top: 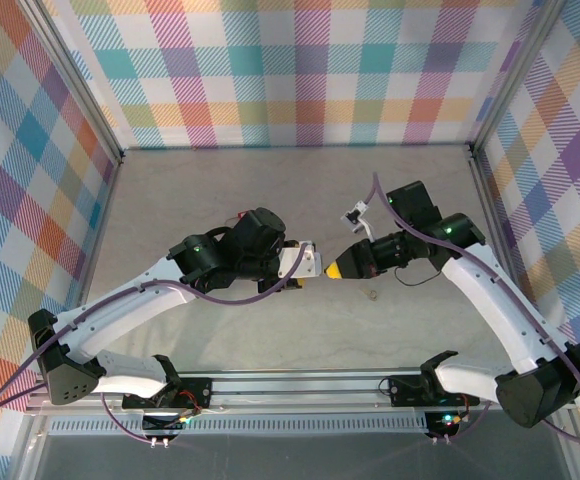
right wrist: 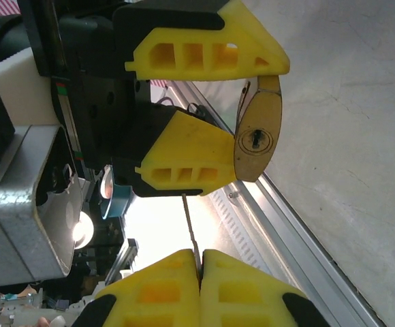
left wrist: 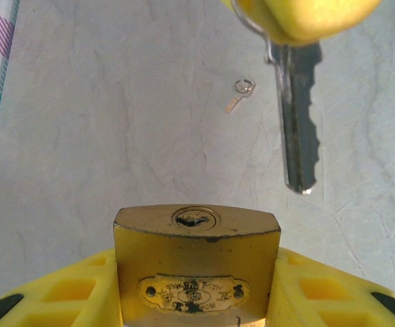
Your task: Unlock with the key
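Observation:
A brass padlock [left wrist: 196, 262] sits clamped between the yellow fingers of my left gripper [left wrist: 196, 286], its keyhole [left wrist: 195, 219] facing outward. My right gripper [right wrist: 200, 262] is shut on a silver key [left wrist: 298, 122] and holds it by the head. The key's blade points toward the padlock. Its tip hangs a short way off, to the right of the keyhole in the left wrist view. In the right wrist view the key [right wrist: 191, 228] shows edge-on, aimed at the left gripper's lower finger [right wrist: 184, 160] beside the padlock [right wrist: 257, 136]. From above, the two grippers [top: 308, 264] [top: 338, 268] nearly meet at mid-table.
A small spare key [left wrist: 240, 93] on a ring lies on the grey table beyond the padlock, also seen from above as a small key [top: 372, 294]. An aluminium rail [top: 300, 385] runs along the near edge. Checked walls enclose the table.

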